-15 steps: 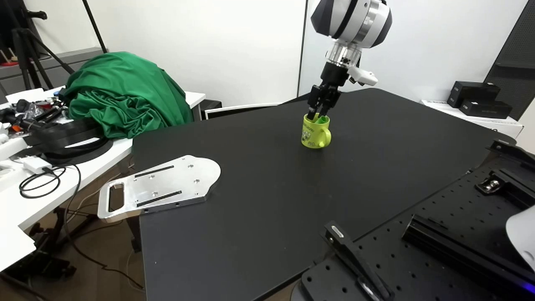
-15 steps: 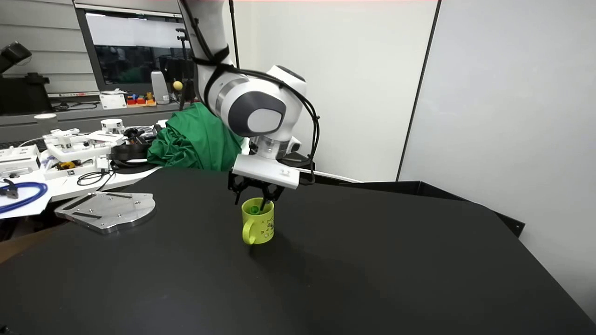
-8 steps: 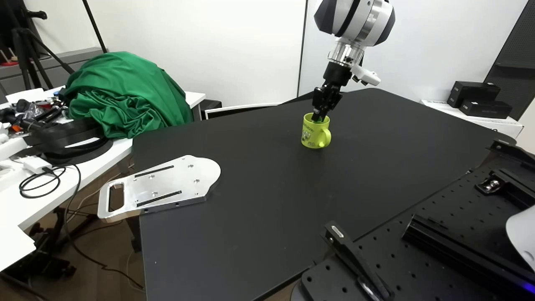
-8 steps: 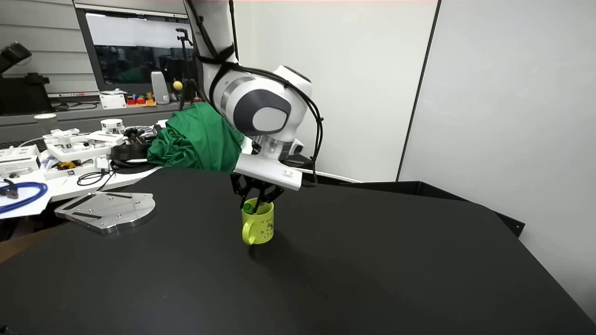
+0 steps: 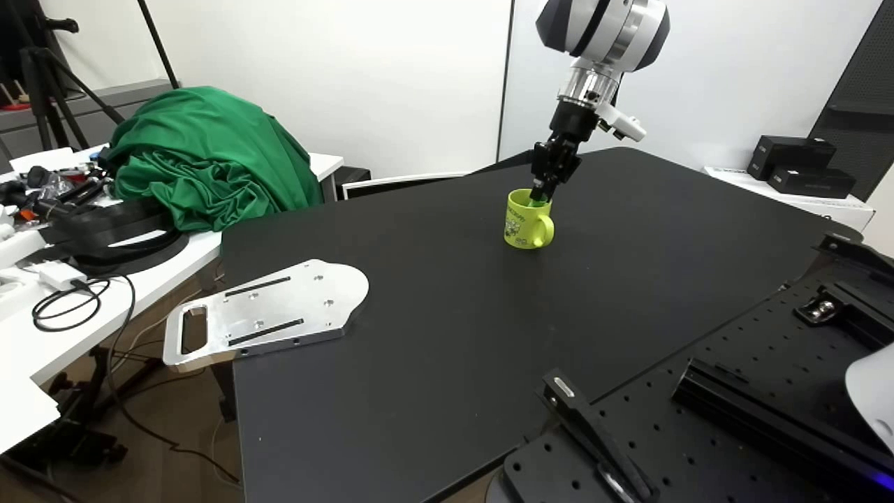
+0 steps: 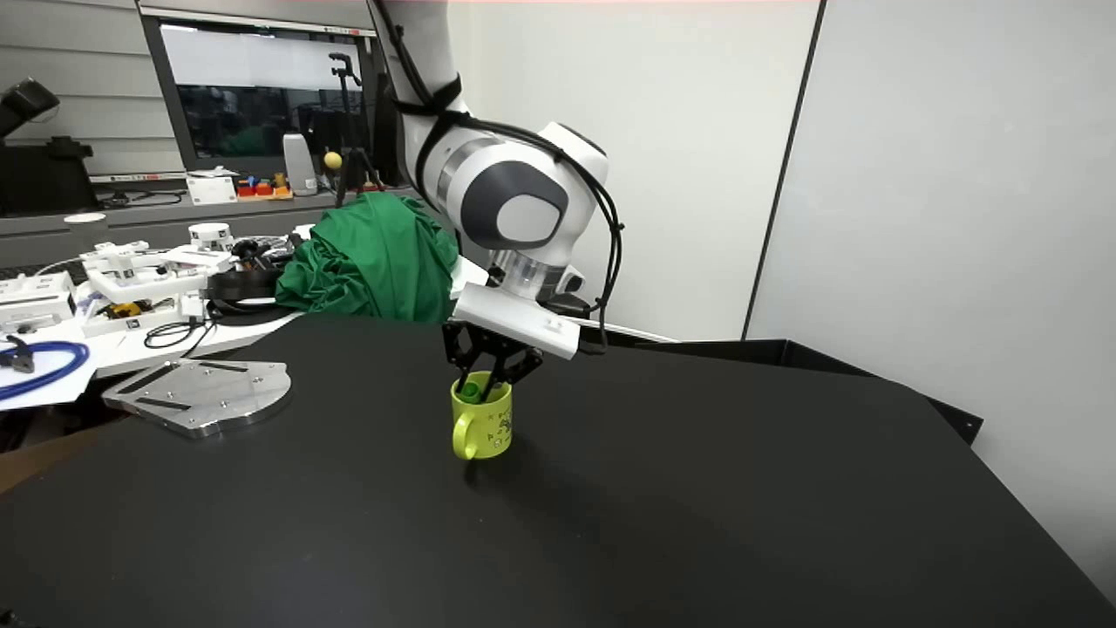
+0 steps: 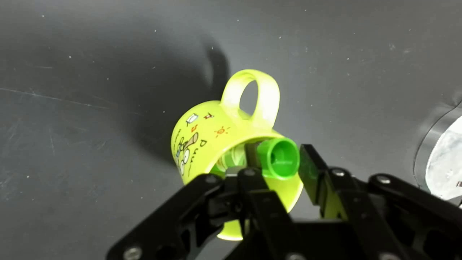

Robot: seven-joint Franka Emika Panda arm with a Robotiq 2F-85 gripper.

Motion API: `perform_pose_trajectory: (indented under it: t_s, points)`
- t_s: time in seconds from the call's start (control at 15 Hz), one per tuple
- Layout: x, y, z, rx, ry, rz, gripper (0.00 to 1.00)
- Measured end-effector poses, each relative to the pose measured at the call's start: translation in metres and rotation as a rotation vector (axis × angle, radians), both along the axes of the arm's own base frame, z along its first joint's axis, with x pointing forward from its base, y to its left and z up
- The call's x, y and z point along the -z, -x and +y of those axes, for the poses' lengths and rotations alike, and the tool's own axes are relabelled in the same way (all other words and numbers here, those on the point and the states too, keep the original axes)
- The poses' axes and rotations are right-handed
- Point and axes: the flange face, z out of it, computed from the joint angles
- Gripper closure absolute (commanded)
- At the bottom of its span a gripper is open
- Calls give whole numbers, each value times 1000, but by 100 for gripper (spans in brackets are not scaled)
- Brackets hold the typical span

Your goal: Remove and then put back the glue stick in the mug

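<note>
While the gripper [image 6: 474, 392] is drawn in narrow, holding the green glue stick [image 7: 279, 159] between its fingers, the stick's hollow end shows at the mouth of the lime-green mug [image 7: 209, 130] just below them. Inside the mug, beside one finger, is a pale green-and-white patch [image 7: 234, 156]; I cannot tell whether it belongs to the stick, whose depth in the mug is hidden. Beneath gripper and mug spreads the black tabletop [image 6: 697, 488]. Well apart from the gripper, a slotted silver plate [image 5: 290, 302] juts past the tabletop's edge; out beyond the tabletop, a green cloth [image 5: 209, 154] lies heaped on a white table [image 5: 35, 353].
</note>
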Motion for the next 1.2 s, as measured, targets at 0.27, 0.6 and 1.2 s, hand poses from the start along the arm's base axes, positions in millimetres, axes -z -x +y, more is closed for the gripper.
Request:
perform_pose_trajectory:
  t_s: [0.27,0.6,1.2]
  points:
    - [-16,-6,1,-3,7,-23,92]
    - [-53,-19,4,-16,27,-80,92]
    - [-121,-27,5,-41,14,-125,47]
